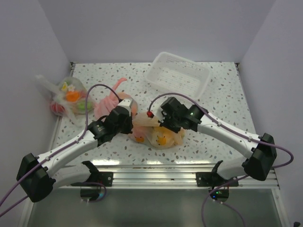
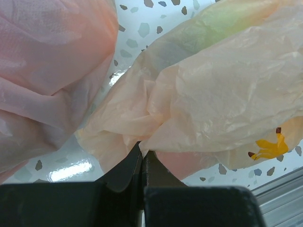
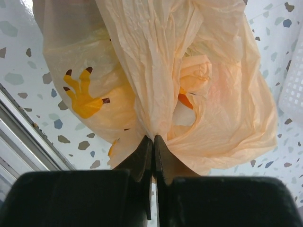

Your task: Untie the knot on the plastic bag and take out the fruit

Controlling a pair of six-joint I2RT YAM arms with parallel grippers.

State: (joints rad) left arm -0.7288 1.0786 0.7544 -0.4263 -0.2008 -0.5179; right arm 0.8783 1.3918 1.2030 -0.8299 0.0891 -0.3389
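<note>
The plastic bag [image 1: 161,135], pale peach with orange-yellow prints, lies on the table between the two arms. My left gripper [image 1: 131,124] is at its left side and is shut on a fold of its film [image 2: 142,150]. My right gripper [image 1: 160,122] is shut on a bunched strip of the same bag [image 3: 154,137], which runs up from the jaws. I cannot make out the knot. The fruit shows only as dim colour through the film: a green patch [image 2: 208,28] and an orange bit [image 3: 185,100].
A pink bag [image 1: 108,101] lies just left of the peach one, close to my left fingers [image 2: 42,71]. A clear flower-print bag [image 1: 71,98] sits at the far left. A white basket [image 1: 177,75] stands at the back right, and its edge shows in the right wrist view [image 3: 294,92].
</note>
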